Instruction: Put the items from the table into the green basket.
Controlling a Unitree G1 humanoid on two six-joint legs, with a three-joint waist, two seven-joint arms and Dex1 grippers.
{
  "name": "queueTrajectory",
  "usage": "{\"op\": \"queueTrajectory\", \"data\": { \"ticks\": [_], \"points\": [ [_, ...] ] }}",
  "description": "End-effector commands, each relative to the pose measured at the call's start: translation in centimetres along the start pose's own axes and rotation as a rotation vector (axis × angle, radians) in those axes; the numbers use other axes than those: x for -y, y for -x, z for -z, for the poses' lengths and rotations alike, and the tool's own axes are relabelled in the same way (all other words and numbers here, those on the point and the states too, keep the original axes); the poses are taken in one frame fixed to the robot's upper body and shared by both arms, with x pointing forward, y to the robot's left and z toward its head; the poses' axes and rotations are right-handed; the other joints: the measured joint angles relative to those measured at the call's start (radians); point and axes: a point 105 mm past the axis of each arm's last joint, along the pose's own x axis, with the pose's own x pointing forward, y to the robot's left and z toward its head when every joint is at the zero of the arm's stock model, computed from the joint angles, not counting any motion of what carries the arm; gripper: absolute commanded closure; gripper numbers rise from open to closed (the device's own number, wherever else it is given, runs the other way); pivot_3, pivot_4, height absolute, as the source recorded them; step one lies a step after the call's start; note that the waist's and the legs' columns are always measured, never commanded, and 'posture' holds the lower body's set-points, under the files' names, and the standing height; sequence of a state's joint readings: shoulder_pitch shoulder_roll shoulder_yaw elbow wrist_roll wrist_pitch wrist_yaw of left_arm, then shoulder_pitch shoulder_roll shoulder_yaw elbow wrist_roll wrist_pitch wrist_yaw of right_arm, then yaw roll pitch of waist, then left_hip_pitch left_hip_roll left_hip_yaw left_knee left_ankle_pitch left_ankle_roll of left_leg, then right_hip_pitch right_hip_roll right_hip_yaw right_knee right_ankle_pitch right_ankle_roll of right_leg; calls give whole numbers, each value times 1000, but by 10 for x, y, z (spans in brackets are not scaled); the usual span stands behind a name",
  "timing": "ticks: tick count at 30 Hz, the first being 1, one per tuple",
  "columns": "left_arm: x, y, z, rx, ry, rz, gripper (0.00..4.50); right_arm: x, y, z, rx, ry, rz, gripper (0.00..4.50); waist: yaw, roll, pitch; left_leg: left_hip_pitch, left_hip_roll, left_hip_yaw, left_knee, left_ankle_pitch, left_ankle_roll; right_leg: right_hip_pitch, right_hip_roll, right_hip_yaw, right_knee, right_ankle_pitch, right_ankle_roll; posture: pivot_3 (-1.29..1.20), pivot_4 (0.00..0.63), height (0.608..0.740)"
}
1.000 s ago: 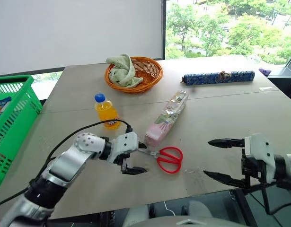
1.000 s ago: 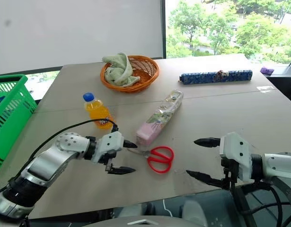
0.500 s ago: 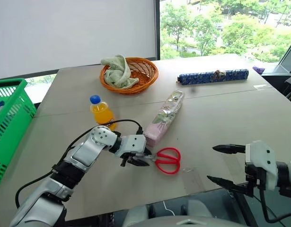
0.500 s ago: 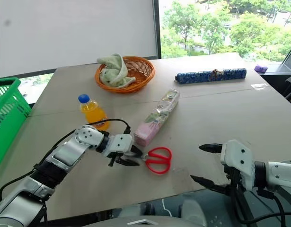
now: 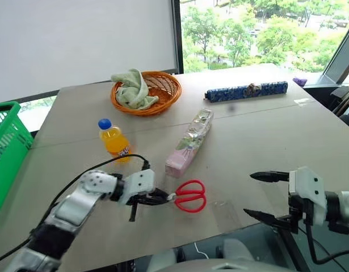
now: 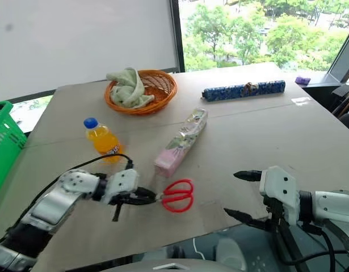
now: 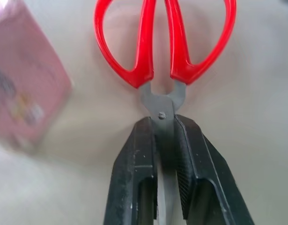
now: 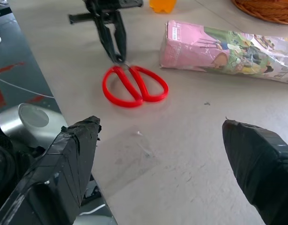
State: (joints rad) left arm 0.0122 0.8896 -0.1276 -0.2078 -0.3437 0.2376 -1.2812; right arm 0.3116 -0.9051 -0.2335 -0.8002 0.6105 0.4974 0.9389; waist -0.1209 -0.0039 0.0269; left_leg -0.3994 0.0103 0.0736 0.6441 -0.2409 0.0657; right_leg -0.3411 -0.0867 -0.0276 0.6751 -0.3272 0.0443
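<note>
Scissors (image 5: 187, 196) are lying on the desk (image 5: 265, 141), the left tool (image 5: 160, 198) pinching their blades; the right tool (image 5: 262, 195) is hovering spread wide.

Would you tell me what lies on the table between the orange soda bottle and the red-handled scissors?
Only bare table; the left-eye view shows nothing between the orange soda bottle and the scissors, though the left arm's black cable arcs over that stretch.
</note>
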Motion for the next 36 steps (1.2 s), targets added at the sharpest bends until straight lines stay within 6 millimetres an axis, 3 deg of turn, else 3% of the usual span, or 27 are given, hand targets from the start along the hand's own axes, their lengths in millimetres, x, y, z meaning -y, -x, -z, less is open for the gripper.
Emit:
{"op": "queueTrajectory", "data": {
  "ticks": [1, 3, 9, 11, 15, 18, 21, 24, 29, 30, 31, 33, 36],
  "points": [
    [23, 41, -51, 243, 157, 20, 4474, 0, -5, -10, 44, 42, -42, 0, 3, -4, 3, 0, 0, 0, 0, 0, 0, 0, 0, 0, 0, 0, 0, -134, 10, 740],
    [26, 55, -63, 307, 199, -19, 4474, 2, -8, -12, 58, 50, -59, 0, 22, -3, 4, 0, 0, -1, 0, 0, -1, 1, 0, -1, -1, 0, 0, -102, 5, 740],
    [2, 88, -80, 483, 253, -328, 4474, 19, -20, -30, 145, 89, -63, 0, 67, -5, 5, 0, -1, 0, 2, -1, -2, 2, 0, -1, -1, 0, 1, -39, 0, 740],
    [-15, 101, -90, 601, 267, -473, 4474, 27, -26, -38, 182, 110, -47, 0, 87, -7, 6, 0, -1, -1, 2, 0, -1, 2, 1, -1, -1, 0, 1, -13, 0, 740],
    [-68, 157, -98, 802, 312, -947, 4474, 42, -37, -57, 250, 136, -11, 0, 117, -11, 6, 0, -1, -1, 3, 0, -1, 2, 1, -2, 1, 1, 1, 14, 0, 740],
    [-108, 204, -59, 599, 367, -1386, 4474, 45, -42, -63, 253, 147, -18, 0, 130, -13, 5, 0, -2, -2, 4, 0, 0, 2, 1, -2, 1, 1, 1, 21, 0, 740],
    [-121, 226, -34, 516, 428, -1526, 4474, 44, -43, -65, 250, 163, -30, 0, 132, -14, 5, -1, -2, -1, 2, 1, 1, 1, 1, -2, 1, 1, 1, 16, 0, 740],
    [-133, 227, -3, 337, 468, -1567, 4474, 41, -42, -65, 248, 169, -43, 0, 134, -16, 4, -3, -2, -1, 2, 2, -3, 0, 1, -2, -1, 1, 1, -22, 0, 740],
    [-150, 212, 42, 134, 559, -1510, 4474, 34, -41, -60, 235, 180, -49, 0, 132, -19, 3, -4, -2, -2, 2, 0, -7, -1, -1, -3, -2, 1, 1, -72, 0, 740],
    [-152, 212, 50, 111, 582, -1514, 3448, 33, -41, -59, 230, 181, -47, 0, 129, -19, 3, -4, -2, -2, 2, 0, -8, -1, -1, -4, -2, 1, 1, -85, 0, 740],
    [-153, 213, 54, 100, 596, -1521, 3223, 32, -41, -58, 226, 182, -44, 0, 123, -20, 2, -4, -2, -2, 2, 0, -8, -2, -1, -3, -2, 1, 1, -91, 0, 740],
    [-154, 216, 55, 102, 580, -1527, 2262, 31, -40, -56, 222, 179, -34, 0, 106, -21, 1, -7, -2, -2, 2, 0, -8, -5, -2, -3, -1, 1, 1, -96, 0, 740],
    [-157, 218, 30, 263, 491, -1514, 706, 30, -39, -52, 215, 166, -20, 0, 82, -24, 0, -16, -2, -2, 3, 0, -8, -14, -2, -3, 1, 1, 1, -98, 0, 740]
  ]
}}
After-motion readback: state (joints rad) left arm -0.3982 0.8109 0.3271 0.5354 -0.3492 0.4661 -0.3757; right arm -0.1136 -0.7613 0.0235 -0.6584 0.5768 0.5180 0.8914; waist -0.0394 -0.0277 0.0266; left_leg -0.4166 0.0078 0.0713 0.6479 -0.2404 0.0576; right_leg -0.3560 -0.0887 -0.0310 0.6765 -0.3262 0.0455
